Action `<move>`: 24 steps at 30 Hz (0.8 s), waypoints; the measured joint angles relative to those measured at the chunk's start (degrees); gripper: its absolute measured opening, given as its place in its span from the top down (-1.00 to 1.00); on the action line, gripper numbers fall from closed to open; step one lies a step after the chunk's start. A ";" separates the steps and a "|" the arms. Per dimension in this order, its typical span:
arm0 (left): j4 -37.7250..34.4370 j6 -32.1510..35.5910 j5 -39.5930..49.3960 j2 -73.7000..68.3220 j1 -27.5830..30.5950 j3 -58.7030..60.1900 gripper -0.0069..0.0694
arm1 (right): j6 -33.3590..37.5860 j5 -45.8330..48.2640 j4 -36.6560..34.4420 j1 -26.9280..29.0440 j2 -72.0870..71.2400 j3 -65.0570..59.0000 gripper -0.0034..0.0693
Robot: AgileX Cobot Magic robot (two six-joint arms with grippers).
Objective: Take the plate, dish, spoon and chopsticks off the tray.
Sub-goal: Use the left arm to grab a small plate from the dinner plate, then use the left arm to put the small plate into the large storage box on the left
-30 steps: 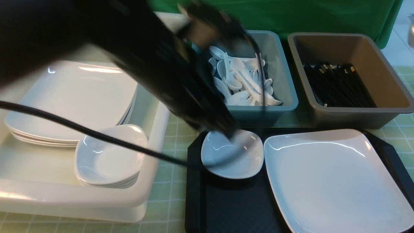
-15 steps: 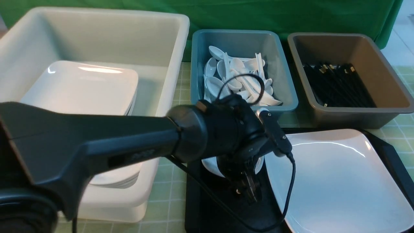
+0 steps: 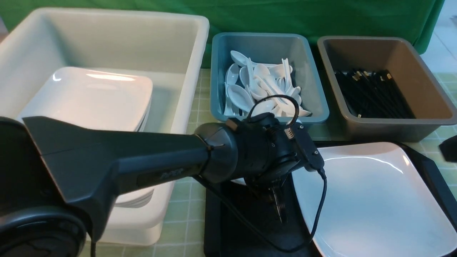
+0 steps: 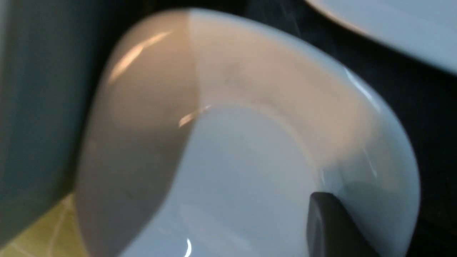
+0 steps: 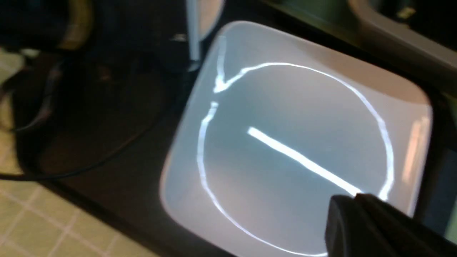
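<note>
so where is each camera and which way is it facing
Front view: between the arms, looking forward over the tray, plate and teal bin; the left arm crosses it.
Left wrist view: on the left arm, close over the dish; one finger shows.
Right wrist view: on the right arm, looking down at the plate; the shut right gripper shows.
Shared: front and right wrist views both show the plate on the tray.

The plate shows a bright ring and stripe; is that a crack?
Right wrist view: likely lamp glare on the glossy plate, not a crack; front view: same plate shows only a soft highlight; left wrist view: the dish is blurred.
</note>
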State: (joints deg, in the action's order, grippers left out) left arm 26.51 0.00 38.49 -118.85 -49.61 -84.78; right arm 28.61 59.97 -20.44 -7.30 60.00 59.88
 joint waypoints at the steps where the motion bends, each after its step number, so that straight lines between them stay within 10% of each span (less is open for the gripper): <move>1: -0.24 0.00 0.16 0.56 0.00 -0.01 0.71 | 1.68 0.57 -2.59 0.00 0.00 0.00 0.88; 18: -1.21 -6.29 10.61 33.64 0.54 -0.89 0.81 | 10.31 3.69 -19.28 0.00 0.79 12.54 0.88; 24: 0.71 -8.79 19.55 43.43 11.40 -0.40 0.81 | 12.42 3.41 -25.70 -5.83 7.61 18.86 0.88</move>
State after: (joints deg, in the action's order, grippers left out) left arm 27.22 -8.79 58.04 -75.43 -38.21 -85.19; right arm 41.03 63.38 -46.14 -13.13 67.61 78.74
